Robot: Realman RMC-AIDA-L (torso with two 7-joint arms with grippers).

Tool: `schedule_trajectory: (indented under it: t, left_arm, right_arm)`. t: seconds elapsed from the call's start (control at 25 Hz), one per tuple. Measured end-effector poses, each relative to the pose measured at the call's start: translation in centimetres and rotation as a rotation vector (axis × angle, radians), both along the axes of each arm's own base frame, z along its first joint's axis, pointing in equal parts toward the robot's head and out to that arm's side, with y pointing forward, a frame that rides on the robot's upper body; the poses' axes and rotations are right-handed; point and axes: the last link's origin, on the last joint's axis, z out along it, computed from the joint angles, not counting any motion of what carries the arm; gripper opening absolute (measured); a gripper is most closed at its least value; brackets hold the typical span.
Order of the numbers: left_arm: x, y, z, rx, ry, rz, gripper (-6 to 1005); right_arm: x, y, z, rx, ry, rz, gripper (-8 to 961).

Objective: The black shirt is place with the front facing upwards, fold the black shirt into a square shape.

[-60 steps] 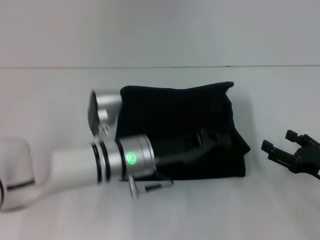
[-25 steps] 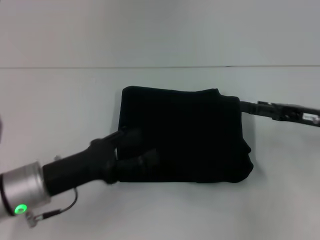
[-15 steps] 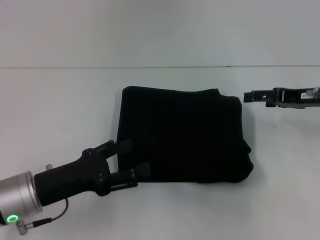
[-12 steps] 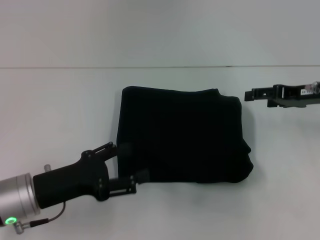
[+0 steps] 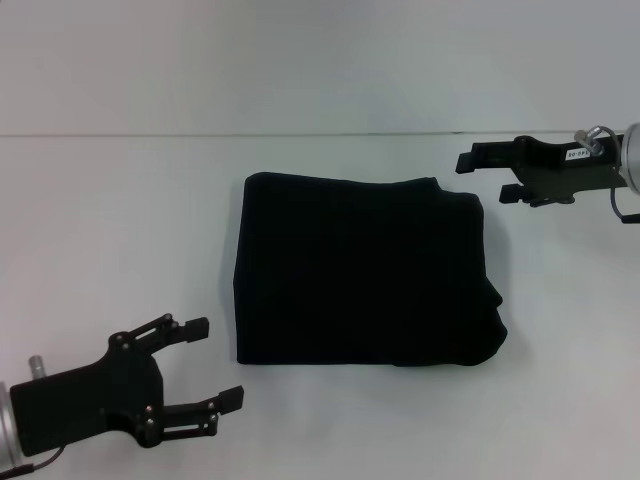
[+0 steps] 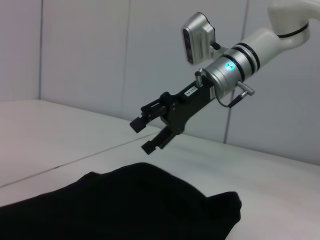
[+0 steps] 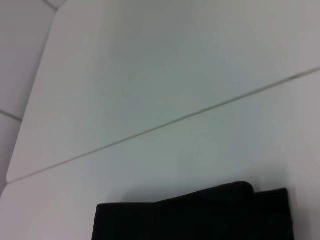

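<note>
Where the white table (image 5: 120, 220) spreads out in front of the robot, the black shirt (image 5: 360, 270) lies near its middle, folded into a compact, roughly square bundle. Its left and near edges run fairly straight, while the right edge bulges a little toward the near corner. No lettering or label shows on the upper face.

The left gripper (image 5: 205, 362) sits low at the near left, just off the shirt's near-left corner and apart from the cloth. Its two black fingers are spread wide with nothing between them.

The right gripper (image 5: 484, 175) hangs at the far right, beside the shirt's far-right corner but clear of it, fingers pointing across toward the left. From the left wrist view it (image 6: 145, 134) hovers above the fabric (image 6: 125, 205), its fingers parted and empty. The right wrist view catches only the shirt's far edge (image 7: 195, 215) against the table.
</note>
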Motion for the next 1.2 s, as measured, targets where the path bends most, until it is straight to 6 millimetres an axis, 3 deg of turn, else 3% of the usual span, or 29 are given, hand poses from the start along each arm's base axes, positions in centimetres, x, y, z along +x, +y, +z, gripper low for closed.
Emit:
schedule_trajectory:
  t: [0.6, 1.2]
  left_arm:
    - [-1.1, -0.5, 0.7, 0.022, 0.033, 0.035, 947]
    - [-1.1, -0.6, 0.5, 0.021, 0.026, 0.041, 947]
  right_arm:
    - [1.5, -1.0, -2.2, 0.005, 0.081, -0.124, 946]
    - [0.6, -0.8, -4.2, 0.055, 0.112, -0.118, 915]
